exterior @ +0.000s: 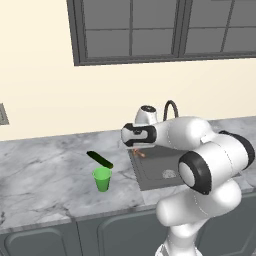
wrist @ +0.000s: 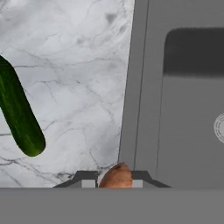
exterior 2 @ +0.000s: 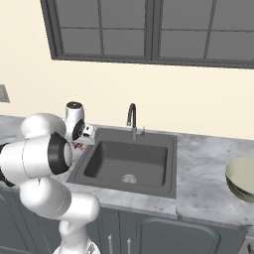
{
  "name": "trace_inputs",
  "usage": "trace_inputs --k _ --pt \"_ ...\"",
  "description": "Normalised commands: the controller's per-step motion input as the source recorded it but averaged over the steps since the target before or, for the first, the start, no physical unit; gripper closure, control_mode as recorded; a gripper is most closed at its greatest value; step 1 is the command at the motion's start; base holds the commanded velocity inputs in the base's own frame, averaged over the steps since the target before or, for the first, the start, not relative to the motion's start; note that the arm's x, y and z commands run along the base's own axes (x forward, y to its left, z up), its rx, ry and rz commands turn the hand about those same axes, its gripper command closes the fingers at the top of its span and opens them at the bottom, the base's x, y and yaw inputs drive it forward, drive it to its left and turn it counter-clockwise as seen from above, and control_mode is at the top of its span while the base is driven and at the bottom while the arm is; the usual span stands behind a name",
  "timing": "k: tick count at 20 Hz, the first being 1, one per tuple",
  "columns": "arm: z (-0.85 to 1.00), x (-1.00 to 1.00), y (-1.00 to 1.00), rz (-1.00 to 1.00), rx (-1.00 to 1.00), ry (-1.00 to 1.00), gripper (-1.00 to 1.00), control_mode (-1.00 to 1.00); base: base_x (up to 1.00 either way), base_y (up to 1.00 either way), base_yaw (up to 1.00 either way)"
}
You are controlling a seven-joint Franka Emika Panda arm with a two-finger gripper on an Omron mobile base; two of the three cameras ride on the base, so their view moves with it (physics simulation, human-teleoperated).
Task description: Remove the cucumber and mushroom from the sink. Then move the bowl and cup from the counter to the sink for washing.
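Pinched between the fingers of the gripper (wrist: 115, 181), the mushroom (wrist: 116, 176) is held above the sink (wrist: 144, 87) rim; released early, it could be dropped back into the basin instead of onto the counter (wrist: 78, 65).

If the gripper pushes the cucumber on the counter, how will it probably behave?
The cucumber lies flat on the marbled counter, beside the green cup. Its long round shape suggests it would roll if pushed from the side. Its glossy skin looks slippery, so the fingers might slide on it. It appears straight and stiff, so it probably would not bend.
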Motion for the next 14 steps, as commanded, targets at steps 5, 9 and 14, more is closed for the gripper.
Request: trace_inputs --k 5,9,14 --pt "0.0 0.14 0.39 0.02 0.0 0.0 1.0 -1.0 0.0 0.0 0.0" --pt "0.0 0.07 0.4 0.0 0.04 0.0 1.0 -1.0 0.0 0.0 0.0" --pt "0.0 0.1 0.29 0.0 0.02 0.0 1.0 -1.0 0.0 0.0 0.0"
